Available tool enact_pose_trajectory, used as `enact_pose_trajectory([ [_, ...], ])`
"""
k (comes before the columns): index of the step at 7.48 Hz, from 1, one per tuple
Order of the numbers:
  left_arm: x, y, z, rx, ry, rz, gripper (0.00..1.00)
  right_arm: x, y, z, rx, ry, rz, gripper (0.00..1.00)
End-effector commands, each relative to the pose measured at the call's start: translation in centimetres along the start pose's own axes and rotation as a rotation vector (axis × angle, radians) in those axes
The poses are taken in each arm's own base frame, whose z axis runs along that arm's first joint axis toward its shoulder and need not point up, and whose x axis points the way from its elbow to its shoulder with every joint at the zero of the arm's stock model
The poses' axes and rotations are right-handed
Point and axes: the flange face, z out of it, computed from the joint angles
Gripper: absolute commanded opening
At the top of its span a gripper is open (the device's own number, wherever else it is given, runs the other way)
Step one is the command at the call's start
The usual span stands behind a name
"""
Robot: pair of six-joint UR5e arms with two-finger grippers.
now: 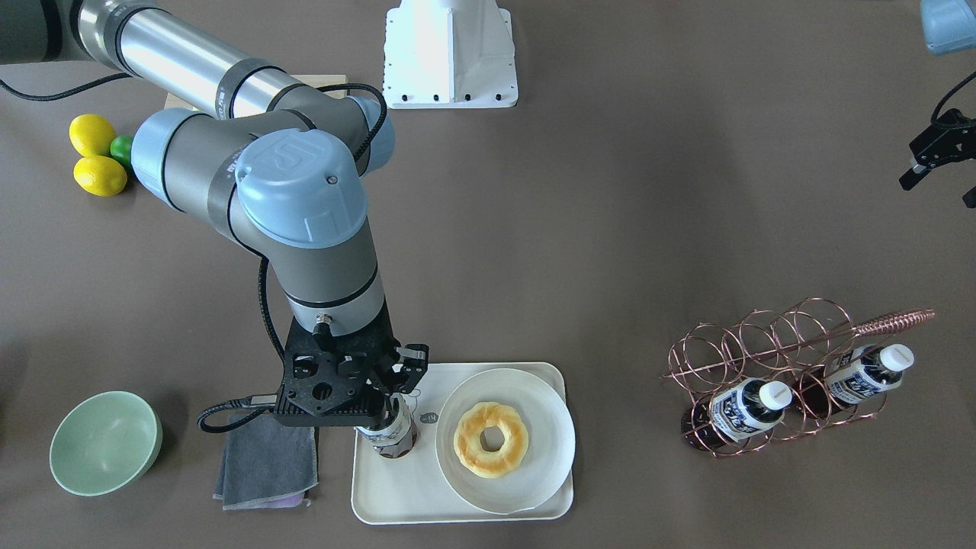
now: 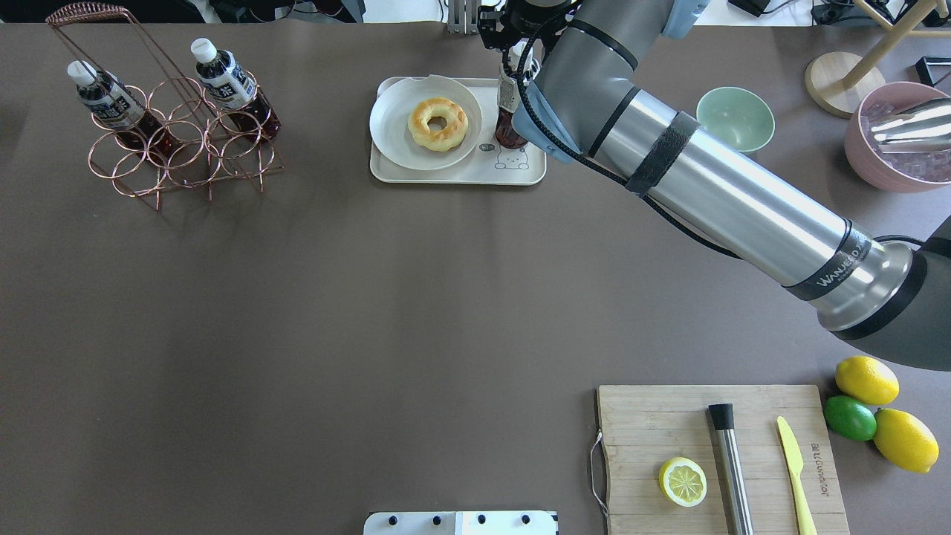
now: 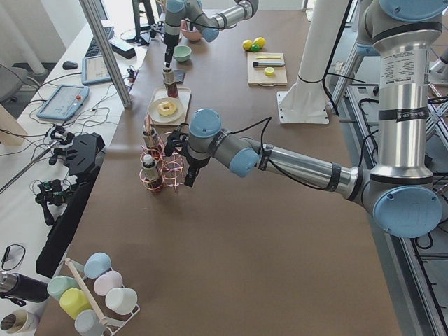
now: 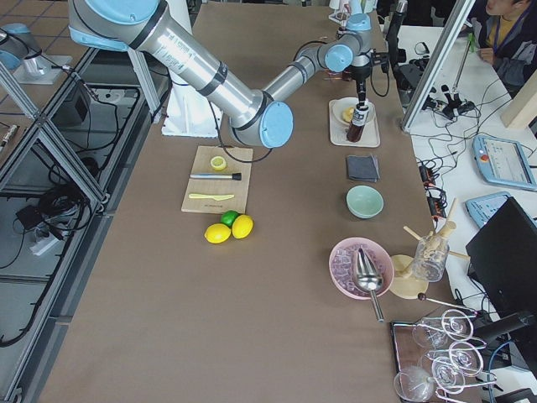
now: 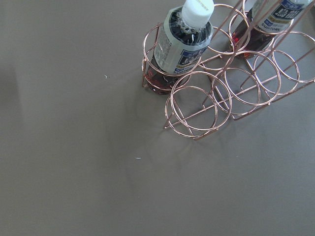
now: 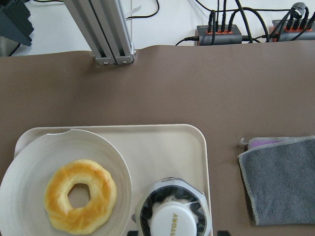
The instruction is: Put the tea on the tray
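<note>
The right gripper (image 1: 390, 402) sat over the cap of the tea (image 1: 393, 436), grip not discernible, the tea upright on the tray (image 1: 396, 496) beside a plate (image 1: 550, 435) bearing a doughnut (image 1: 490, 440); wire rack (image 1: 762, 335) with two bottles; left gripper (image 1: 939, 191), jaws spread, empty.

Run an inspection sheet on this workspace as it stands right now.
Surface: brown table, no spill seen.
Job's things: tea standing on the tray beside the plate with a doughnut; two more bottles in the wire rack.
Clutter: green bowl, grey cloth, lemons and lime, cutting board with half lemon, knife, metal tool.
Grippers: right gripper straddling the tea's top, grip not confirmable; left gripper open, empty, near the wire rack.
Cables: black cable looped beside the right wrist, reaching over the grey cloth.
Surroundings: operator at the side bench; pink ice bowl, glassware.
</note>
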Motion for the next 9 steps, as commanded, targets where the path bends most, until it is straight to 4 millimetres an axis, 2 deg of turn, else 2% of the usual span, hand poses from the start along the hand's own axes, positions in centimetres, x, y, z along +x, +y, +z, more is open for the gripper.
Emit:
enact_pose_trajectory([
  [1,-0.2,-0.6,0.4,-0.006,-0.004,-0.036,0.96,1.9,0.5,-0.7,0.004,-0.016,-0.001,1.0],
  [2,-1.1,-0.8,1.2,-0.018,-0.009,-0.049,0.96,6.0,2.2,-1.1,0.001,-0.038,-0.038,1.0],
  [3,-1.6,-0.6,1.7,-0.031,-0.013,-0.062,0.96,12.0,5.3,-2.7,-0.009,-0.075,-0.097,1.0],
  [4,-2.6,-1.4,2.8,-0.051,-0.019,-0.073,0.96,17.8,8.4,-4.2,-0.015,-0.077,-0.087,1.0],
  [5,-3.4,-1.9,3.6,-0.064,-0.023,-0.087,0.96,22.9,10.5,-4.5,-0.021,-0.054,-0.084,1.0],
  [7,-4.6,-1.7,4.2,-0.076,-0.034,-0.038,0.96,33.0,15.1,-3.9,-0.077,0.009,-0.173,1.0],
  [8,-5.7,-1.6,3.8,-0.09,-0.047,0.002,0.96,39.9,15.7,-5.2,-0.132,-0.004,-0.147,1.0],
  [9,-6.8,-2.8,2.2,-0.084,-0.065,0.031,0.97,47.3,16.6,-5.9,-0.197,-0.049,-0.201,1.0],
])
